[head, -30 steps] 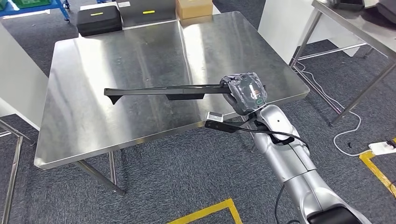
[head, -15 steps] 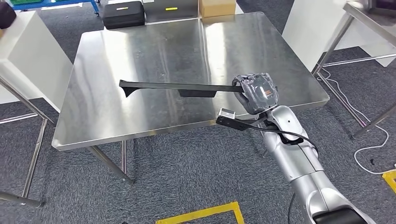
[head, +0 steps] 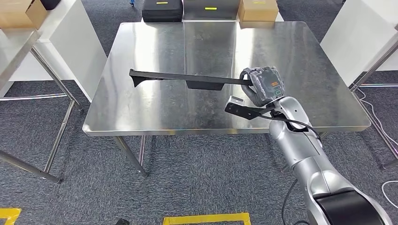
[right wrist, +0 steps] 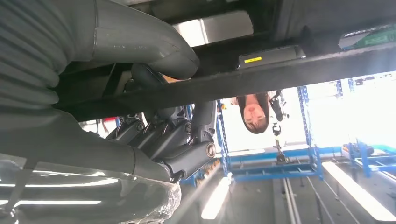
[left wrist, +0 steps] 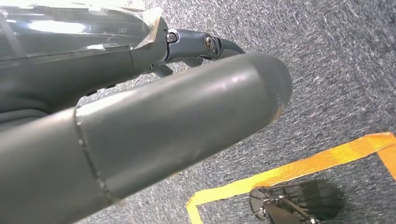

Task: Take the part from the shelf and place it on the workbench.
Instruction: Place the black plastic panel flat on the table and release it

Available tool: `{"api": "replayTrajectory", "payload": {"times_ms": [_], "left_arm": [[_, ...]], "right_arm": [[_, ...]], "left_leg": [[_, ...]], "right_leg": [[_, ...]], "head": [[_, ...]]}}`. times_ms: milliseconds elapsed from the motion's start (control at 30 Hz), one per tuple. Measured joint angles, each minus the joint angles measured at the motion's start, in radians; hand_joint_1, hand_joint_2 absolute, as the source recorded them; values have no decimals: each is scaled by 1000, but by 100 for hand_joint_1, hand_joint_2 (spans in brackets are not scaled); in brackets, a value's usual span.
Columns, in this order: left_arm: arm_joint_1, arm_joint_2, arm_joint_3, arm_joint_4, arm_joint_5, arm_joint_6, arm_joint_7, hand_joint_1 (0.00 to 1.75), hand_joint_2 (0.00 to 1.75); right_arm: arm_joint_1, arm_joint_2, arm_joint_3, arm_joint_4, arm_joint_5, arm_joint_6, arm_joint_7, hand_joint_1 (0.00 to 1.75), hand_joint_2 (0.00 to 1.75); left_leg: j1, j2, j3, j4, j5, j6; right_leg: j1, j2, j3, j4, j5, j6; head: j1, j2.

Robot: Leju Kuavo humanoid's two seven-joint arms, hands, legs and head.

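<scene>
The part point(head: 187, 77) is a long, thin black bar with a hooked far end and a small block under its middle. My right hand point(head: 263, 86) grips its near end and holds it level, just above the steel workbench point(head: 291, 51), pointing left across the top. In the right wrist view the part point(right wrist: 289, 72) runs across the picture, with the fingers point(right wrist: 163, 140) curled under it. My left hand point(left wrist: 177, 116) hangs over the grey carpet, thumb out, holding nothing.
Two black cases point(head: 162, 9) and a cardboard box point(head: 258, 9) lie on a white stand behind the workbench. White panels stand at the left point(head: 80, 51) and right point(head: 361, 33). Yellow tape point(head: 206, 218) marks the carpet near me. A person point(right wrist: 254, 112) stands far off.
The whole view has shifted: the workbench now sits square and centred in front of me. My right hand still holds the part over the top, a little further in over the surface.
</scene>
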Motion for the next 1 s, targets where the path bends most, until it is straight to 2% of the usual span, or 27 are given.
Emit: {"api": "replayTrajectory", "payload": {"times_ms": [33,100,200,333,433,567,667,867,1000], "left_arm": [[0,0,3,0,0,1,-1,0,0],[3,2,8,0,-2,1,-1,0,0],[11,2,11,0,-9,1,-1,0,0],[14,2,15,0,-13,4,-6,0,0],[17,1,21,0,-14,9,-17,0,0],[23,1,27,0,-17,7,-34,0,0],[25,0,30,0,-25,-4,-78,0,0],[25,0,37,0,-39,28,-201,0,0],[23,0,38,0,-51,68,-251,0,0]], "right_arm": [[-16,4,-3,28,-5,1,-3,162,175],[-43,10,-5,77,-10,2,-10,162,175],[-73,9,-8,134,-13,-3,-18,162,175],[-103,3,-13,192,-13,-18,-8,162,175],[-118,-4,-21,228,-12,-40,14,162,175],[-135,-14,-28,262,-7,-66,25,162,175],[-142,-28,-30,281,17,-92,30,162,175],[-146,-82,-40,313,34,-165,23,162,175],[-146,-127,-56,330,50,-181,23,162,175]], "left_leg": [[-2,-4,-2,3,-2,-5],[-5,-7,-8,9,-3,-5],[-4,-5,-10,7,-1,2],[-3,0,-5,2,-1,1],[-2,0,-4,0,0,-3],[-2,0,-4,-1,0,-14],[-2,0,-4,-1,-1,-20],[-9,-2,-4,0,-1,-20],[-14,-1,-4,0,-1,-18]], "right_leg": [[-1,1,22,-50,20,-1],[-1,3,36,-83,32,-9],[1,4,35,-86,35,-14],[5,9,35,-86,36,-18],[7,9,35,-85,35,-19],[7,9,35,-85,35,-20],[7,9,35,-85,35,-20],[6,6,35,-86,35,-20],[6,7,35,-87,35,-19]], "head": [[0,0],[-1,0],[-2,0],[-2,0],[-2,0],[-1,0],[-1,0],[-1,0],[-1,0]]}}
